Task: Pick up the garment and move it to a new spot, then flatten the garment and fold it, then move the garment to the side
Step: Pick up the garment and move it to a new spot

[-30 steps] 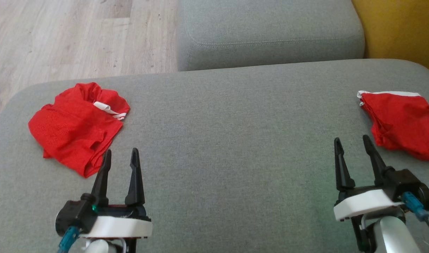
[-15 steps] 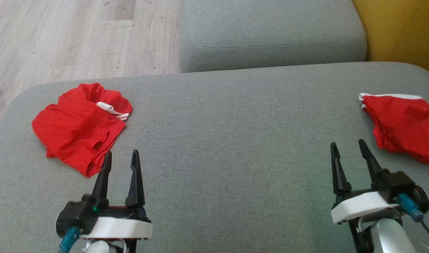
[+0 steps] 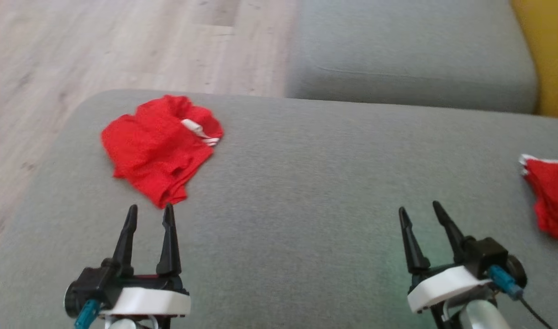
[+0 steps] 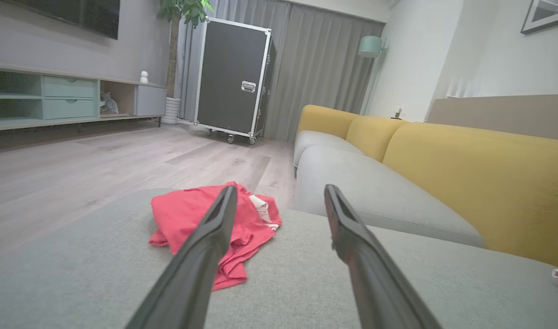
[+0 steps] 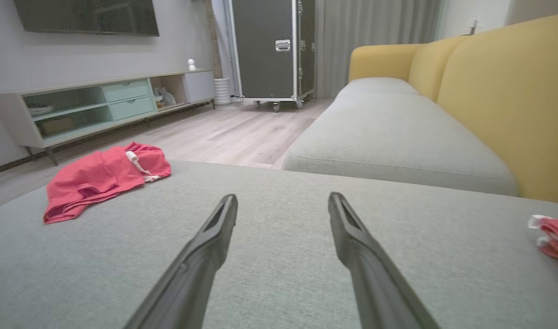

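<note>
While crumpled, garment (image 3: 160,146) beyond left gripper (image 3: 150,208)

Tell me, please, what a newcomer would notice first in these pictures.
The eye falls first on the crumpled red garment with white trim, at the far left of the grey cushion, just ahead of the open, empty left gripper. A second red garment lies at the cushion's right edge, to the right of the open right gripper. In the wrist views the yellow sofa back stands out on the right.
</note>
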Robot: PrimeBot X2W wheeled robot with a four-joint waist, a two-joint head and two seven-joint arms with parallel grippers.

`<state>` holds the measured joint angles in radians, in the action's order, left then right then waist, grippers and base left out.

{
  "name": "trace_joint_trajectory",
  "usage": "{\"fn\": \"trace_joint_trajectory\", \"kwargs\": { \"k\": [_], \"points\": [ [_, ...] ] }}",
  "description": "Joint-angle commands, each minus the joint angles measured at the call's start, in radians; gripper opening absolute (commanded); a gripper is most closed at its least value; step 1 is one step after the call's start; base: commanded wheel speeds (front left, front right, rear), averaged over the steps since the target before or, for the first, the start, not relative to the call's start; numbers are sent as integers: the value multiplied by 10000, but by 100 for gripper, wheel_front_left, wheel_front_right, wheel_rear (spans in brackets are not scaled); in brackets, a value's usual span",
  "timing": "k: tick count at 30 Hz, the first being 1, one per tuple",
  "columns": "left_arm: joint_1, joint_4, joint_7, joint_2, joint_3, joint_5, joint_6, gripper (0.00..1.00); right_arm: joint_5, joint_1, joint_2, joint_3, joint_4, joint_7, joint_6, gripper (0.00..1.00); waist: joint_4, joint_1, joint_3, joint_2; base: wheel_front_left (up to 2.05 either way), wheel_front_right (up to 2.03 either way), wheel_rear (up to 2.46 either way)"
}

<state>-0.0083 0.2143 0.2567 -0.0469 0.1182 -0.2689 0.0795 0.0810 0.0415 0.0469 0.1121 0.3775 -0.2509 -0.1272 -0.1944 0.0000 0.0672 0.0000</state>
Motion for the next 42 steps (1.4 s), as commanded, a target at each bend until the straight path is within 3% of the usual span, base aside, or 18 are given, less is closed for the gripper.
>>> {"fn": "trace_joint_trajectory", "kwargs": {
  "k": [1,10,19,29,34,38,42],
  "points": [
    [-251,-291,51,-33,-391,123,-2,100,63,289,34,254,-267,-109,-35,100,-445,0,92,0,0,0,0],
    [-59,-287,51,-33,-790,371,105,100,553,243,34,937,-102,-109,-35,100,-1529,0,299,0,0,0,0],
    [75,-331,51,-33,-1051,329,184,100,814,234,34,1478,8,-109,-35,100,-1951,0,356,0,0,0,0],
    [-316,-277,51,-48,-1290,654,299,100,782,367,34,1378,-120,-109,-35,100,-1618,0,-63,0,0,0,0],
    [-1496,662,45,-462,-915,975,427,100,503,653,34,1151,-287,-109,-35,100,-1280,0,-736,0,0,0,0],
    [-2734,1691,-564,-887,-298,1117,479,100,284,849,34,892,-418,-109,-35,100,-1119,0,-1207,0,0,0,0],
    [-4351,3075,-2321,-1408,933,746,505,100,1,1146,33,643,-586,-109,-35,100,-850,0,-1860,0,0,0,0]
  ]
}}
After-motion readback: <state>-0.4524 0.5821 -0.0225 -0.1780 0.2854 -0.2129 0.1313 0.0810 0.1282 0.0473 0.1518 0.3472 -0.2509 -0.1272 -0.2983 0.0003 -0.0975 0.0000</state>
